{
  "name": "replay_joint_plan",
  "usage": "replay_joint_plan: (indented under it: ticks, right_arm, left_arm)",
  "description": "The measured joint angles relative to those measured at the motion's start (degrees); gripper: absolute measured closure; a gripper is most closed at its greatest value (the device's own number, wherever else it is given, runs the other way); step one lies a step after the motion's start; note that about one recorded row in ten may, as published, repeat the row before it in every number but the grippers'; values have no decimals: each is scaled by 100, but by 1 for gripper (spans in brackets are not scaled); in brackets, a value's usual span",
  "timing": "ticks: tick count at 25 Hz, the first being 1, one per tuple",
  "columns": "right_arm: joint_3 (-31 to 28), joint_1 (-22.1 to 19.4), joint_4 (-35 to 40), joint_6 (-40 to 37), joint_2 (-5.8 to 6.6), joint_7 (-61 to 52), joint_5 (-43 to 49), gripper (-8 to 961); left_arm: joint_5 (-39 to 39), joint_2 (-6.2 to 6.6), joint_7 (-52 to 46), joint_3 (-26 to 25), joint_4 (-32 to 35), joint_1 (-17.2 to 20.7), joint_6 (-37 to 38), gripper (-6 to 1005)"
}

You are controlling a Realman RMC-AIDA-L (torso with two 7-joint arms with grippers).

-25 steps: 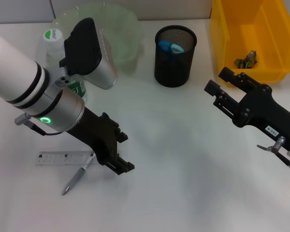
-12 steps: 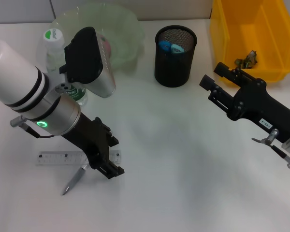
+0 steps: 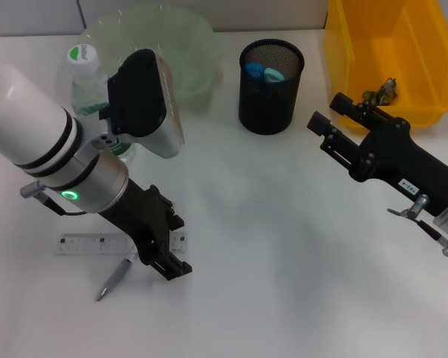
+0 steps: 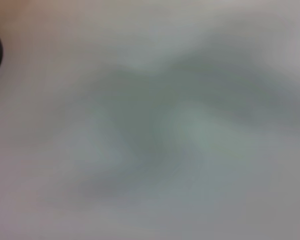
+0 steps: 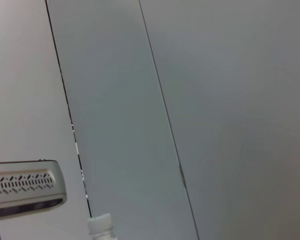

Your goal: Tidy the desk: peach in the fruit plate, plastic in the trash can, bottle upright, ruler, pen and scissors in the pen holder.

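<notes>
A clear ruler lies flat near the table's front left, with a grey pen just in front of it. My left gripper is low over the ruler's right end, open, its fingers either side of that end. The black mesh pen holder holds blue-handled scissors. A bottle with a white cap stands upright beside the green fruit plate. The peach is hidden behind my left wrist. Crumpled plastic lies in the yellow trash can. My right gripper hovers open and empty by the can.
My left arm's wrist housing covers part of the plate and the bottle's lower half. It also shows in the right wrist view, as a grey housing against a wall. The left wrist view gives only a blurred pale surface.
My left gripper has shifted left and toward the front, down onto the ruler's right end. My right gripper has drifted a little left and back, toward the trash can.
</notes>
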State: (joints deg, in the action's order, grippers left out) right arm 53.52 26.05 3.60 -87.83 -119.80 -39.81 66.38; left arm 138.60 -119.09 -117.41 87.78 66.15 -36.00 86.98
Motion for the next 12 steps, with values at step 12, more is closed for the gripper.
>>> replay_joint_plan:
  ticks: [12]
  right_arm:
    - [0, 14, -22, 4, 0, 0, -4, 397]
  left_arm:
    - [168, 1, -19, 75, -266, -89, -214, 214]
